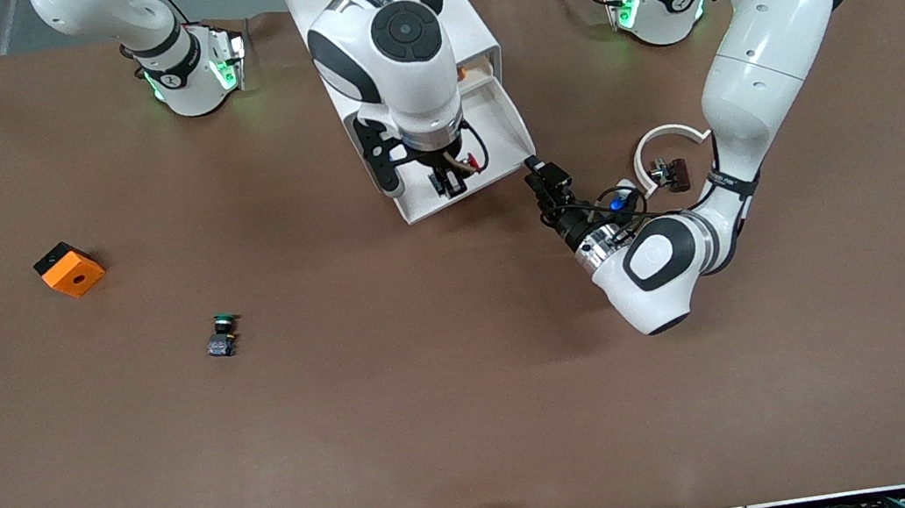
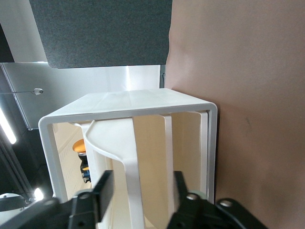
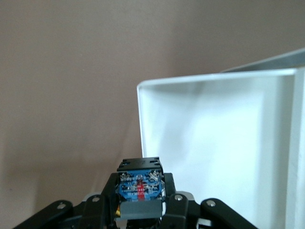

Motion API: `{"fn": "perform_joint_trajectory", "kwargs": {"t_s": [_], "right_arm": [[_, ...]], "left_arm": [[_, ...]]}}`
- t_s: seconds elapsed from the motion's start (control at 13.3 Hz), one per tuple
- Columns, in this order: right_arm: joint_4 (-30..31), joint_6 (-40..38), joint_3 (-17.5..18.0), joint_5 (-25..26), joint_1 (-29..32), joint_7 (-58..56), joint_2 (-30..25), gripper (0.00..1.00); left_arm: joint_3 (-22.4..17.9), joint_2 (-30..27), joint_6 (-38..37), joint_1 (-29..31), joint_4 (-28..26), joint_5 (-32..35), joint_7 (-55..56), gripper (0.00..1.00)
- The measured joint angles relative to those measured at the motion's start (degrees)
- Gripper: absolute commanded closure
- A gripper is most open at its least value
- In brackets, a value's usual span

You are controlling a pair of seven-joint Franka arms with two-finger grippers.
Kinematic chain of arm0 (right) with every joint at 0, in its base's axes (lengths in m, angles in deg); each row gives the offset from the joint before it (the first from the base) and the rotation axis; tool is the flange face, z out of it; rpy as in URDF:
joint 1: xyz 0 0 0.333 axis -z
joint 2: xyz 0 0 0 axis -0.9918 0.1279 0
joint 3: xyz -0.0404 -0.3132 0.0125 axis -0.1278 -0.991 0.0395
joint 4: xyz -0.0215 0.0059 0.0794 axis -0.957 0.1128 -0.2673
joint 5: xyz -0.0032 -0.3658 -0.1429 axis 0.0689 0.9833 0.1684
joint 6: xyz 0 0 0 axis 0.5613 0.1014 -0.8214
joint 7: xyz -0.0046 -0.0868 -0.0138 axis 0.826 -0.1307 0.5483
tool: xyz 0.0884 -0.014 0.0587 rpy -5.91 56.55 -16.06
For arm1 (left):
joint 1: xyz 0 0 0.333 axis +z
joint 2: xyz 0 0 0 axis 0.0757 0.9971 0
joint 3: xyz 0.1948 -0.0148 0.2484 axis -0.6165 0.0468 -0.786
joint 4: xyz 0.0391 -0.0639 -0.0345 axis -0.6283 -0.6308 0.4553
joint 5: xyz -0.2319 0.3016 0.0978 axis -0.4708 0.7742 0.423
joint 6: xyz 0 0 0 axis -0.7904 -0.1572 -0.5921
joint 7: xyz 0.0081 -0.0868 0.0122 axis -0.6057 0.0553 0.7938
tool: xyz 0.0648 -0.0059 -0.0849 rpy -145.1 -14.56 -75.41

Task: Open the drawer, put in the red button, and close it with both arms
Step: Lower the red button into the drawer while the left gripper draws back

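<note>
Drawer (image 1: 491,151) pulled out of white cabinet (image 1: 422,37) toward the front camera, its tray open to above and its front panel nearest that camera. Right gripper (image 1: 451,181) hanging over the drawer's front end, jaws pinching red button (image 1: 473,162); in the right wrist view, black-and-blue body of the button (image 3: 140,183) clamped between the fingers (image 3: 174,200), above the white tray interior (image 3: 214,143). Left gripper (image 1: 537,176) low at the drawer's corner toward the left arm's end of the table, jaws spread with nothing between them; in the left wrist view, fingers (image 2: 102,191) parted either side of the drawer's front edge (image 2: 128,167), cabinet frame (image 2: 209,143) around it. Orange shape (image 1: 462,73) visible inside the cabinet above the drawer. Green button (image 1: 222,335) on the brown table (image 1: 437,398) toward the right arm's end, orange cube (image 1: 69,269) farther from the front camera and closer to that end. White C-shaped ring (image 1: 667,140) with a small dark part (image 1: 669,173) beside the left arm's forearm.
</note>
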Motion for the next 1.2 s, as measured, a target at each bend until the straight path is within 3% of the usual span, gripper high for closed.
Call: {"fn": "perform_joint_trajectory", "kwargs": {"t_s": [0.53,0.83,1.2], "right_arm": [[-2.49,-0.55,0.01,-0.56,-3.49,8.8,3.56,1.0],[-3.8,-2.82,0.01,-0.64,-4.32,9.28,5.25,1.0],[-3.84,-3.64,0.02,-0.66,-5.93,9.42,5.63,1.0]], "left_arm": [[-0.1,-1.69,0.01,1.05,0.5,2.31,-0.06,0.0],[-0.14,-5.11,0.01,2.82,0.69,9.01,-5.95,0.0],[-0.35,-10.9,0.73,5.52,0.65,20.09,-20.95,0.0]]}}
